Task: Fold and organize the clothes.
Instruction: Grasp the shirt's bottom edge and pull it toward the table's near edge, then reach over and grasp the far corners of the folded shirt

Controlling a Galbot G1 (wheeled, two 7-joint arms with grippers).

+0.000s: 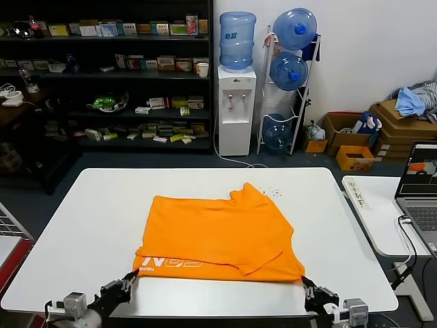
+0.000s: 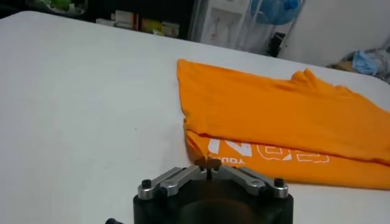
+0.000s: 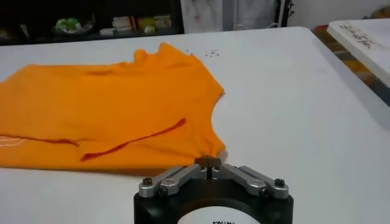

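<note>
orange t-shirt [image 1: 218,236] folded on table [image 1: 82,212], long axis 9-to-3; left gripper [image 1: 130,279] and right gripper [image 1: 308,283] closed, holding its near corners.

A bright orange T-shirt [image 1: 218,236] is showing white lettering [image 1: 167,262] along its near edge, lying on a plain white table [image 1: 82,219].

Bright even indoor light; soft shadows; wrist backgrounds blurred.
</note>
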